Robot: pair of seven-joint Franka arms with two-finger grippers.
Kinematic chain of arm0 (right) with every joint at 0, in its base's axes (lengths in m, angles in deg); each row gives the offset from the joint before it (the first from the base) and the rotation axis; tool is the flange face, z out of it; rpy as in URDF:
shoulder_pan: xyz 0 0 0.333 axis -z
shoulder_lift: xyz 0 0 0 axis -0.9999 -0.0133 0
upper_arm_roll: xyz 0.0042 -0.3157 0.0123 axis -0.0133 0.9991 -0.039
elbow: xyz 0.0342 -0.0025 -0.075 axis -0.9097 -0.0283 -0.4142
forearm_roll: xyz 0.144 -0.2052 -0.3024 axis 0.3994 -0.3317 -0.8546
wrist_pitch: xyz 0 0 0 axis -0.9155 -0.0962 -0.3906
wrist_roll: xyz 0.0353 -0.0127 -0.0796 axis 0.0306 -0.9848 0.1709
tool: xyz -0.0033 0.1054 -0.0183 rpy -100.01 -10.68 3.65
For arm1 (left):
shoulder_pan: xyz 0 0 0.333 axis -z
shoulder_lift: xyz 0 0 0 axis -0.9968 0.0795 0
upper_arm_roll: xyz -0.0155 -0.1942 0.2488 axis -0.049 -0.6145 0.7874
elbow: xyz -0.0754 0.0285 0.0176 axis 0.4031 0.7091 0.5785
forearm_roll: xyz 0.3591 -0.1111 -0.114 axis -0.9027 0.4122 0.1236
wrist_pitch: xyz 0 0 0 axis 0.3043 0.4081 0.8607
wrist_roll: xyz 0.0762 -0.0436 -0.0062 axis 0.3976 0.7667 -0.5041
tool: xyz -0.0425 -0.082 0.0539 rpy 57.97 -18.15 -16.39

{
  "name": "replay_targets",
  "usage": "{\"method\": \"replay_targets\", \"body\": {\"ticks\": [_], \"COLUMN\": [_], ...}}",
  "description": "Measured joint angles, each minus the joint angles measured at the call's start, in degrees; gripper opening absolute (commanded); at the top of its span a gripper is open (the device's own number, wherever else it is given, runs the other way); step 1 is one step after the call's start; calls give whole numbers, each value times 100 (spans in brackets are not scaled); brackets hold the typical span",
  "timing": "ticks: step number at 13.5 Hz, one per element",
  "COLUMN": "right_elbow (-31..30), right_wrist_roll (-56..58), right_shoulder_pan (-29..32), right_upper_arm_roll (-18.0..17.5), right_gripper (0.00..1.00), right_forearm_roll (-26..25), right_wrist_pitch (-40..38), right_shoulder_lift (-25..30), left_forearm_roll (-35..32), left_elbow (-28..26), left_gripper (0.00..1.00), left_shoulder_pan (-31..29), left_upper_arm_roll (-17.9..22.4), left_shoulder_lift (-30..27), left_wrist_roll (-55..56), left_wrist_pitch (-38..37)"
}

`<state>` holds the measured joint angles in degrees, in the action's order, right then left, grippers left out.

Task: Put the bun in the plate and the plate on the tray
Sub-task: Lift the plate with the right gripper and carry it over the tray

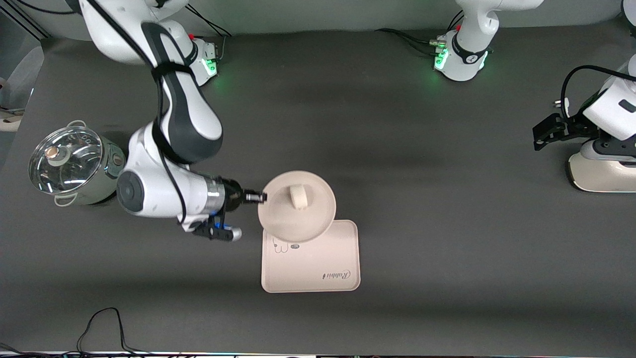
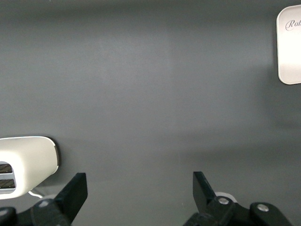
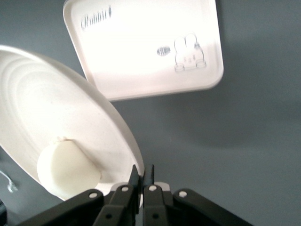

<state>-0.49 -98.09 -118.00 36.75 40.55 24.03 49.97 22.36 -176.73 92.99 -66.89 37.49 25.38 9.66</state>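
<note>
My right gripper (image 1: pixel 259 197) is shut on the rim of the round cream plate (image 1: pixel 285 219) and holds it in the air, partly over the tray's edge that is farther from the front camera. The bun (image 1: pixel 299 196) lies in the plate; it shows in the right wrist view (image 3: pixel 68 170) near the pinched rim of the plate (image 3: pixel 51 113). The cream-pink tray (image 1: pixel 318 261) with the rabbit drawing and "Rabbit" lettering lies flat on the table, also in the right wrist view (image 3: pixel 146 52). My left gripper (image 1: pixel 542 133) is open and empty, waiting at the left arm's end of the table.
A steel pot with a glass lid (image 1: pixel 69 164) stands at the right arm's end of the table. A white appliance (image 1: pixel 603 171) sits by the left gripper. A black cable (image 1: pixel 104 325) lies near the front edge. A tray corner shows in the left wrist view (image 2: pixel 289 44).
</note>
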Motion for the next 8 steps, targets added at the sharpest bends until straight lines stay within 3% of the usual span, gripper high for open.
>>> {"method": "replay_targets", "body": {"ticks": [4,8], "right_elbow": [830,974], "right_wrist_roll": [-54,-221], "right_shoulder_pan": [262,237], "right_upper_arm_roll": [-24,-210], "right_gripper": [0,0], "right_forearm_roll": [166,320], "right_wrist_pitch": [948,1522], "right_shoulder_lift": [-1272,-1763], "left_forearm_roll": [0,0], "left_elbow": [-3,-5], "left_gripper": [100,100], "left_shoulder_pan": [1,1], "left_upper_arm_roll": [-5,-5], "left_shoulder_lift": [2,2], "left_wrist_roll": [0,0], "left_wrist_pitch": [-3,-6]}}
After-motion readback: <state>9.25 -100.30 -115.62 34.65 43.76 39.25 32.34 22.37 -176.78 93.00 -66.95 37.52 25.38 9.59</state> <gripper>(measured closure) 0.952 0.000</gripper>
